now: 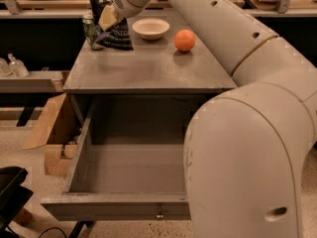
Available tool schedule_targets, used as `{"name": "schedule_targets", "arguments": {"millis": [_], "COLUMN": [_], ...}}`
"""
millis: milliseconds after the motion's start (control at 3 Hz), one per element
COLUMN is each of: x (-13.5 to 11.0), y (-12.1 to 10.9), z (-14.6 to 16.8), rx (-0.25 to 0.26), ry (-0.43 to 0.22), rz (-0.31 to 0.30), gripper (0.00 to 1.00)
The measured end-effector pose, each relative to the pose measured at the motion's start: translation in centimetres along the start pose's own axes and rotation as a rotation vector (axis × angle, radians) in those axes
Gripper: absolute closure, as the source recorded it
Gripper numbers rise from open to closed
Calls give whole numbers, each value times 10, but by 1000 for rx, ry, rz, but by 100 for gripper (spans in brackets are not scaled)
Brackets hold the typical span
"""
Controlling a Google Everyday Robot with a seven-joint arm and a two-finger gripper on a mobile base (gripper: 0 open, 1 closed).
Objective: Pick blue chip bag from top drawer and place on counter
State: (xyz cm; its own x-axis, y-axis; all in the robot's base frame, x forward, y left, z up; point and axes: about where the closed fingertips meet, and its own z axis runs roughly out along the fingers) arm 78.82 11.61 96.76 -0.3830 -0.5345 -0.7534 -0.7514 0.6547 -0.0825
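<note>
The blue chip bag (118,35) is upright at the back left of the grey counter (148,71), next to a green can (90,28). My gripper (107,17) is at the bag's middle and shut on it, with a tan finger pad (109,19) against the bag. The bag's bottom is at the counter's surface; I cannot tell whether it rests there. The top drawer (79,148) is pulled wide open below the counter and nothing shows inside. My white arm reaches from the lower right across the counter and hides the drawer's right part.
A white bowl (151,28) and an orange (184,40) sit at the back of the counter, right of the bag. A cardboard box (52,133) lies on the floor left of the drawer. A shelf with bottles (12,66) stands at the left.
</note>
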Motion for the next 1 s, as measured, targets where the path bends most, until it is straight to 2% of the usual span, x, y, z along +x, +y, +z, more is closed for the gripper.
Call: {"name": "schedule_targets", "arguments": {"millis": [667, 1000], "x": [2, 3], "y": [4, 5], "z": [7, 10], "rx": [-8, -12], "ry": [8, 11], "rz": [-2, -3], "gripper": [50, 28]}}
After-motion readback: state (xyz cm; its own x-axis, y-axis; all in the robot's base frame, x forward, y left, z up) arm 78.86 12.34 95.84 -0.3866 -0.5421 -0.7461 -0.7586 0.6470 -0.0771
